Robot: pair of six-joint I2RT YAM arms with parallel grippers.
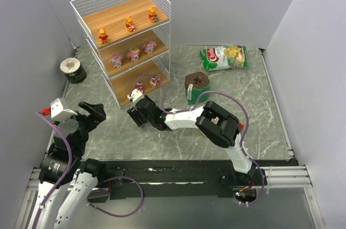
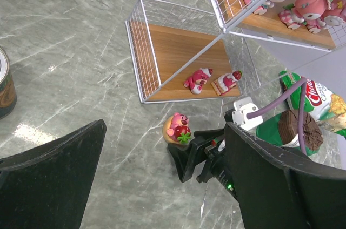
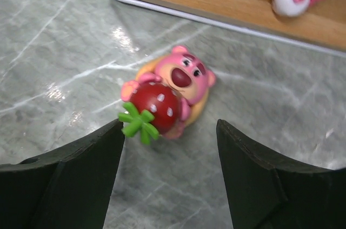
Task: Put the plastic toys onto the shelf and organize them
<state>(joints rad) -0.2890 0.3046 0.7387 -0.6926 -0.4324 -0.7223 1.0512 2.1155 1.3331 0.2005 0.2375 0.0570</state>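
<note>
The shelf (image 1: 123, 15) stands at the back left: a white wire rack with three wooden tiers. Three orange-yellow plastic toys (image 1: 130, 24) stand on the top tier, three pink ones (image 1: 133, 53) on the middle tier, and two red-and-white ones (image 2: 198, 80) lie on the bottom tier. One pink bear toy hugging a strawberry (image 3: 167, 96) lies on the table just in front of the bottom tier. My right gripper (image 3: 170, 130) is open right in front of it, the strawberry's green leaves near the left fingertip, nothing gripped. My left gripper (image 1: 94, 113) is open and empty, at the near left.
A dark can (image 1: 73, 70) sits left of the shelf. A green box with a brown top (image 1: 195, 86) stands right of the shelf, and a chips bag (image 1: 224, 58) lies behind it. Grey walls close in both sides.
</note>
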